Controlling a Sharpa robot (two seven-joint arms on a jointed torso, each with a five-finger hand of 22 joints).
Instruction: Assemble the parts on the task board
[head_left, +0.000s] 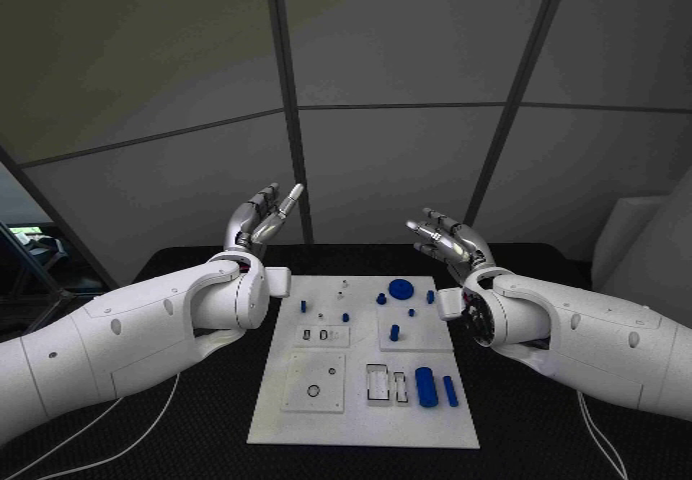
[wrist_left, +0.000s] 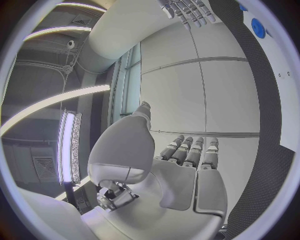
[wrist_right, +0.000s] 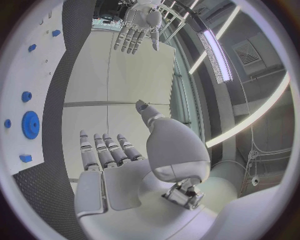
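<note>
From the head view, we hold both hands raised above the black worktop (head_left: 188, 400), one at each side of the far end of the task board (head_left: 361, 420). Our left hand (head_left: 260, 222) is lifted with its fingers apart and pointing up, holding nothing. Our right hand (head_left: 450, 240) is lifted likewise, fingers apart and empty. The white task board lies between our two forearms, long side running away from us. On it we see the blue parts: a round disc (head_left: 401, 289) near the far edge, a few small pegs beside it, one upright peg (head_left: 394, 331) on a raised square plate in the middle, and a thick blue cylinder (head_left: 426, 386) with a thinner blue rod (head_left: 450, 391) just beside it, both lying flat near the near right corner.

In the left wrist view, our left hand (wrist_left: 175, 170) shows an open palm, fingers side by side and straight, thumb standing off, nothing in it. Our right hand (wrist_left: 187, 11) appears across from it, fingers stretched. The blue disc (wrist_left: 257, 27) sits on the board at the rim.

In the right wrist view, our right hand (wrist_right: 125, 165) is open too, thumb apart from the fingers. Our left hand (wrist_right: 139, 27) hangs opposite, fingers extended. The blue disc (wrist_right: 30, 124) lies on the board, with smaller blue parts near it.
</note>
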